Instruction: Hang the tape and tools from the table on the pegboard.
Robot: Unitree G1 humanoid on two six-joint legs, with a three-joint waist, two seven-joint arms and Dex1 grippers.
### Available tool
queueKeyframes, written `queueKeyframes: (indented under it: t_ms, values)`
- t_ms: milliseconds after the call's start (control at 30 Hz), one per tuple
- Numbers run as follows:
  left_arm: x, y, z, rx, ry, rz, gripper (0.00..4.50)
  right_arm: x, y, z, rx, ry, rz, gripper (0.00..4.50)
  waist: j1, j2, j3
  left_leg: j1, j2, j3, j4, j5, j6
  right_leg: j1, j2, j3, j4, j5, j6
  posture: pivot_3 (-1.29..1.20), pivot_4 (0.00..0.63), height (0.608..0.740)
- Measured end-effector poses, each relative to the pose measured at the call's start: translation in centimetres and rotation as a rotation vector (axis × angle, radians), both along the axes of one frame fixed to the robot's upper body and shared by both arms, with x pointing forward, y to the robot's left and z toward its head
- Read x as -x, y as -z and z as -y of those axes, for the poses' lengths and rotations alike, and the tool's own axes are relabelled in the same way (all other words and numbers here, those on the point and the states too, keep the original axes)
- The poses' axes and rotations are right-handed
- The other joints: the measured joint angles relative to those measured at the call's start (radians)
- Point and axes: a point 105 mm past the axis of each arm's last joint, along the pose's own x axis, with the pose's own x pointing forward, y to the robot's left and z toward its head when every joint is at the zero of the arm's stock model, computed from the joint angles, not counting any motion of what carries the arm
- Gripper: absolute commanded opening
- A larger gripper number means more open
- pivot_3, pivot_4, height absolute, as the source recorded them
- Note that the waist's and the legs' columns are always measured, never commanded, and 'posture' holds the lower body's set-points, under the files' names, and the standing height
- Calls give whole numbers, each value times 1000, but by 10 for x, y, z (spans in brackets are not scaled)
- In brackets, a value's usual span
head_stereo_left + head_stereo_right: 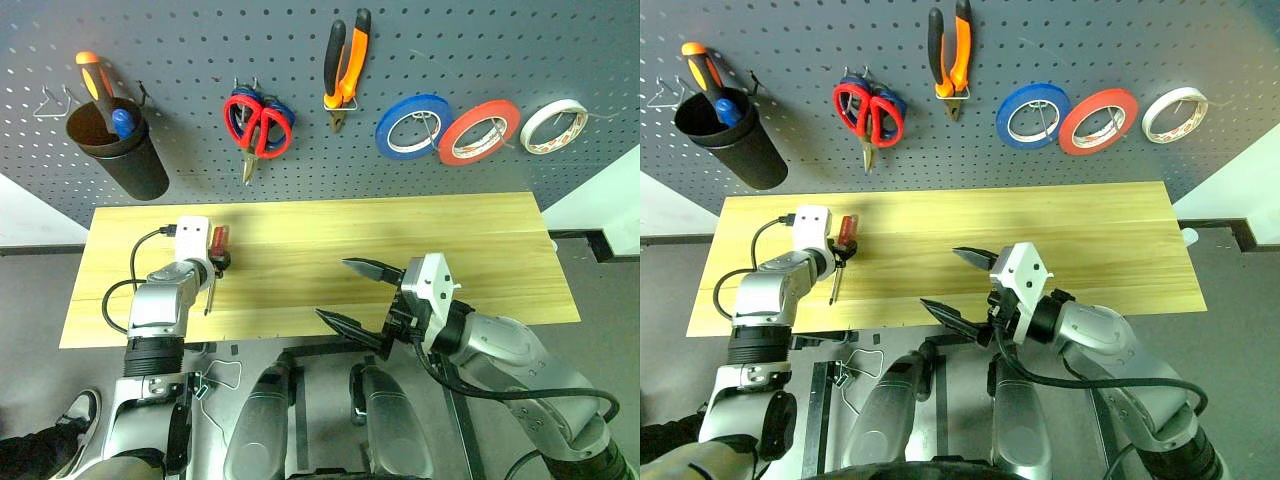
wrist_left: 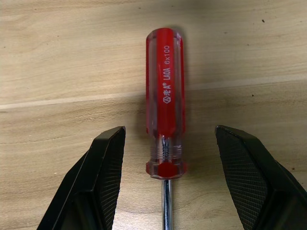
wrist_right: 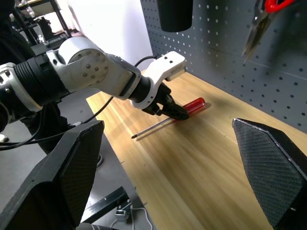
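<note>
Screwdriver [image 2: 165,115] lay flat on table [image 1: 400,240], left end. Left gripper [image 2: 165,187] fingers spread, straddling handle, not touching. Right gripper [image 1: 352,292] spread wide, empty, over table's near edge.

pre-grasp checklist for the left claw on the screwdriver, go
1. Left claw open: ok, fingers stand apart.
2. Slim red-handled screwdriver between the fingers: ok, the handle's collar end and shaft sit in the gap.
3. Fingers touching the handle: not ok, a gap shows on both sides.
4. Screwdriver lying flat on the light wooden table: ok.
5. Right claw out of the way: ok, open, well apart over the table's near edge.
6. Free spot in the black cup on the grey pegboard: cannot tell, two screwdrivers already stand in it.
</note>
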Motion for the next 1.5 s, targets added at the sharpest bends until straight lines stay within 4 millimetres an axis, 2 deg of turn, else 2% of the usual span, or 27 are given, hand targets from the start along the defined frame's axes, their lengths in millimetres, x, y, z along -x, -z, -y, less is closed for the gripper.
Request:
queueKeyframes:
  t_ms: [267, 367, 567, 767, 900, 1000, 1133, 1233, 1300, 1400, 1500]
  values:
    - [-4, 0, -7, -22, -15, -8, 3110, 3, -1, 3, 5, 16, -3, 4500, 1, 0, 0, -1, 0, 0, 0, 0, 0, 0, -1, 0, -1, 0, 0, -21, 378, 703]
    - [-4, 5, -7, -27, -23, -26, 2550, 2, -1, 4, 4, 18, -4, 4500, 0, 0, 0, -1, 0, 0, 0, 0, 0, 0, -1, 0, -2, 0, 0, -22, 379, 703]
    - [-4, 5, -6, -27, -17, -29, 609, 2, -1, 4, 7, 19, -12, 4500, 0, 0, 0, -2, 0, 0, -1, 0, 0, -1, -1, 0, -2, 0, 0, -23, 380, 703]
    - [-3, 3, -4, -27, -8, -27, 608, 2, 0, 4, 8, 19, -13, 4500, 1, 0, 0, -2, 0, 0, -1, 0, 1, -1, -1, 1, -3, 0, 0, -20, 379, 703]
    - [-1, -3, 5, -24, 24, -23, 607, 2, 0, 4, 7, 20, -13, 4500, 1, 0, 0, -4, 0, -1, -1, 0, 1, -2, -1, 0, -4, 0, 0, -15, 372, 703]
    - [4, -13, 27, 1, 103, -16, 606, 2, 0, 4, 8, 20, -12, 4500, 2, 0, 0, -7, 0, -2, -1, 0, 1, -4, -1, -1, -5, 0, 0, -11, 362, 703]
    - [16, -29, 70, 46, 251, -8, 605, 3, 0, 4, 8, 12, -11, 4500, 2, 0, 0, -8, -1, -2, 0, -1, 1, -4, -1, -2, -5, 0, 0, -6, 349, 703]
    - [22, -41, 89, 60, 328, 1, 605, 4, -3, 4, -8, -3, -11, 4500, 0, 0, 0, -7, -1, -2, -1, -1, 1, -4, -1, -2, -5, 0, 0, 0, 333, 703]
    - [24, -50, 96, 64, 357, 20, 605, 5, -7, 5, -33, -10, -4, 4500, 0, 0, 0, -7, 0, -2, -1, -1, 1, -4, 0, -3, -5, 0, 0, 5, 323, 703]
    - [27, -60, 102, 26, 392, 60, 605, 4, -28, 10, -137, -7, 46, 4500, 3, 0, 0, -7, 0, -2, -1, -1, 1, -4, 0, -3, -5, 0, 0, 9, 315, 703]
    - [33, -62, 101, -55, 417, 90, 604, 8, -43, 12, -196, -20, 101, 4500, 2, 0, 0, -7, -1, -2, -1, -1, 1, -4, 0, -3, -5, 0, 0, 14, 308, 703]
